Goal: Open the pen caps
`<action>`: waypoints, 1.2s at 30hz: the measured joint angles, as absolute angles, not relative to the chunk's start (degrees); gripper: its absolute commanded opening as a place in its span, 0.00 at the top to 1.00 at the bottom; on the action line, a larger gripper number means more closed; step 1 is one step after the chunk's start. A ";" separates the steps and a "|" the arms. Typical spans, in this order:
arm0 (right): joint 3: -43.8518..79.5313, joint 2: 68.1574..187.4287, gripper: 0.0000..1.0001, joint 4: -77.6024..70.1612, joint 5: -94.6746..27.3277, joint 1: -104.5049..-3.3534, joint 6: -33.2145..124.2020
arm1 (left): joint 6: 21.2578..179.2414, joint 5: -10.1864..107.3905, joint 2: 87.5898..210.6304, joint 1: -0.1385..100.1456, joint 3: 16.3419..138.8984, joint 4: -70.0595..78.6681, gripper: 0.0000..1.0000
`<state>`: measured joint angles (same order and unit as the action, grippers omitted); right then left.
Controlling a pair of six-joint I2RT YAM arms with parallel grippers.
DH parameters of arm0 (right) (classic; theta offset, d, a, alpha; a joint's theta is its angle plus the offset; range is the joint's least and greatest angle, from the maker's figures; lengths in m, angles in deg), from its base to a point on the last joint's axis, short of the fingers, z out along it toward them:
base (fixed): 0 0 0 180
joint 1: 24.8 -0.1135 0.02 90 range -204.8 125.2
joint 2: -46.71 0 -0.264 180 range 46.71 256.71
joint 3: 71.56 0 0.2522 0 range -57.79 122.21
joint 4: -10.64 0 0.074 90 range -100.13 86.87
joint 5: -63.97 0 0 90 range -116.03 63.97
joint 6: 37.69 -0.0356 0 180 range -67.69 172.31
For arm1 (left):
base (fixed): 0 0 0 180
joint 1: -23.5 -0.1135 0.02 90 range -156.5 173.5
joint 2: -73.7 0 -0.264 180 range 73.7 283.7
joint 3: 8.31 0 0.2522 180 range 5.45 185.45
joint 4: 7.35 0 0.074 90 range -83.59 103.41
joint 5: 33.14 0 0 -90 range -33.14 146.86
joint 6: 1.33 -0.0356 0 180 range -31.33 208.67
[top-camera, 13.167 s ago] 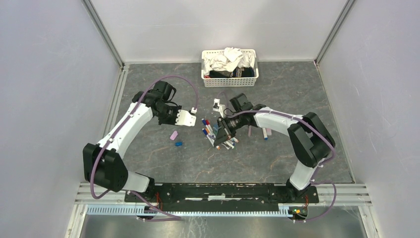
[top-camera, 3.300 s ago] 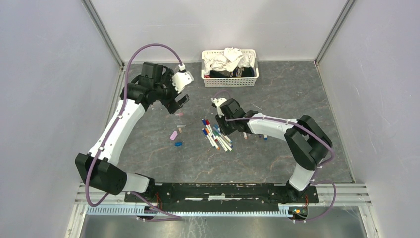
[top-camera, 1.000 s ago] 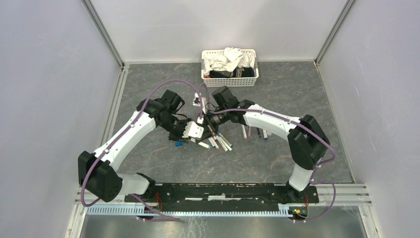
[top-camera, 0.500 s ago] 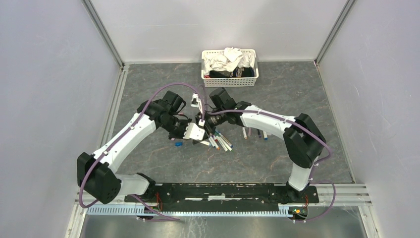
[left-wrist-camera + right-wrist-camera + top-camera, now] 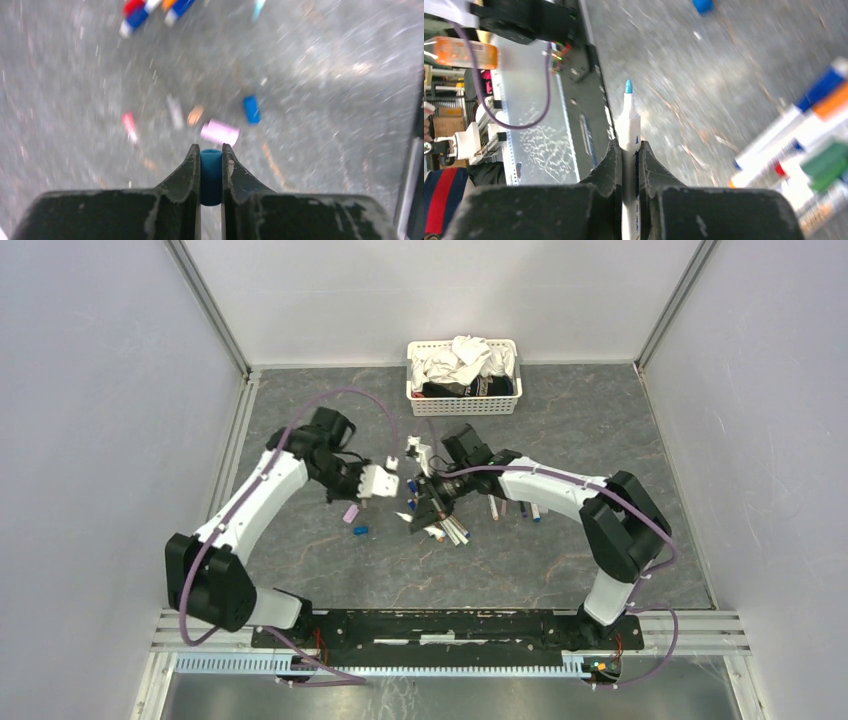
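Over at the left claw (image 5: 211, 150): clamped tight on a blue pen cap (image 5: 211, 175), wedged upright between the fingers, top end about level with the tips. Hanging above the table (image 5: 325, 75), loose caps scattered right below. Nearest, just ahead of the tips, a pink cap (image 5: 220, 133); a little beyond to the right, a second blue cap (image 5: 251, 109); to the left, an orange cap (image 5: 195, 115).

Across at the right claw (image 5: 629, 147): closed narrow on a white pen (image 5: 629, 125), barrel straight through the fingers, bare blue tip poking out past them, uncapped. Off to its right, down on the table, the heap of capped pens (image 5: 809, 125).

From above: claws near each other, not touching, with a white basket (image 5: 463, 400) well behind.
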<state>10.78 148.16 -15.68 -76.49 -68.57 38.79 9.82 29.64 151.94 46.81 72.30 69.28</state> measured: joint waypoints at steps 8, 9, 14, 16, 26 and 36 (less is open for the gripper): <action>3.46 145.87 1.00 -24.75 -69.65 -61.29 42.92 | 8.64 35.37 156.25 36.69 74.25 66.26 0.98; 3.13 145.23 1.00 -25.12 -68.18 -60.53 42.94 | 9.08 35.39 156.27 36.76 73.81 65.04 0.98; 0.90 139.31 1.00 -24.49 -54.96 -55.19 41.43 | 15.59 35.83 158.89 36.74 69.48 57.00 0.98; -0.04 137.15 1.00 -23.73 -48.08 -53.51 40.58 | 18.91 36.66 161.91 36.63 68.78 54.09 0.98; -3.18 136.07 1.00 -20.75 -31.11 -52.48 36.58 | 32.20 42.01 172.84 35.58 68.61 43.51 0.69; -3.18 140.36 0.84 -18.35 -24.45 -52.42 34.75 | 33.84 37.71 172.84 35.58 69.07 45.70 0.37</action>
<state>-3.18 140.36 -18.35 -24.45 -52.42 34.75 33.84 37.71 172.84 35.58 69.07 45.70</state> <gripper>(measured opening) 0.105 0.589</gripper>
